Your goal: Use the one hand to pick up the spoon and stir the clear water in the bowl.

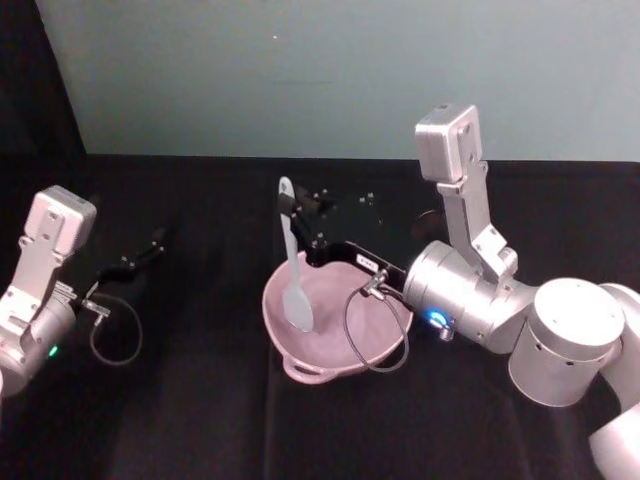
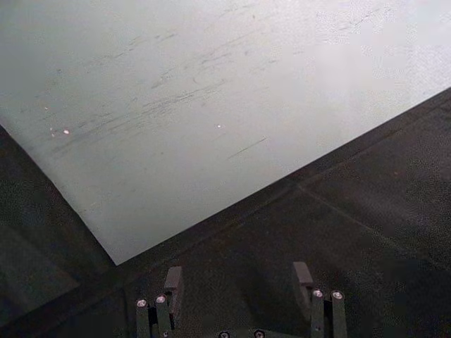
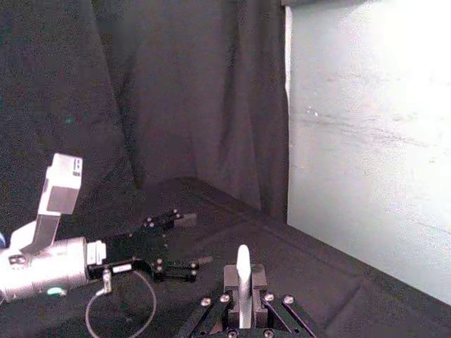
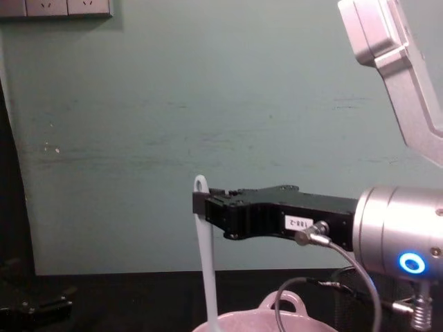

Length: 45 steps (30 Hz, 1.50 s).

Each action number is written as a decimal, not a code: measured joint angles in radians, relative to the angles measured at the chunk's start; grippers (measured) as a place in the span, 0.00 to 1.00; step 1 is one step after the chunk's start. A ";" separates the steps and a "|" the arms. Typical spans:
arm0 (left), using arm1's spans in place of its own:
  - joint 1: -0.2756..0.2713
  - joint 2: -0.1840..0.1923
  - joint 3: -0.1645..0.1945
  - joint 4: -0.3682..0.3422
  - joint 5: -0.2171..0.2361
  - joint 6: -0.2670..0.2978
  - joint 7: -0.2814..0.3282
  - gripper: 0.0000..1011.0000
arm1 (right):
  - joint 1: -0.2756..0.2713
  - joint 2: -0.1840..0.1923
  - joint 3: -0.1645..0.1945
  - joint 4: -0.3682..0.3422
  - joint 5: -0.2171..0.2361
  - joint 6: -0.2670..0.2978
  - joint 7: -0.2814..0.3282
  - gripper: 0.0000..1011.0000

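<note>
The right claw (image 4: 201, 204) is clamped on the spoon (image 1: 293, 262) just under the hole at its handle tip, so the spoon hangs nearly upright with its broad flat end down inside the pink bowl (image 1: 272, 312) on the black worktop (image 1: 200, 420). Slim, smooth plastic like this is probably light and bendy and may pivot between flat jaws held so high, so a grip slightly lower on the handle would likely steer better. The left claw (image 2: 237, 273) sits parked at the left, fingers apart and empty.
</note>
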 joint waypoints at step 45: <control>0.000 0.000 0.000 0.000 0.000 0.000 0.000 1.00 | 0.018 0.029 0.073 0.080 0.029 -0.012 -0.023 0.11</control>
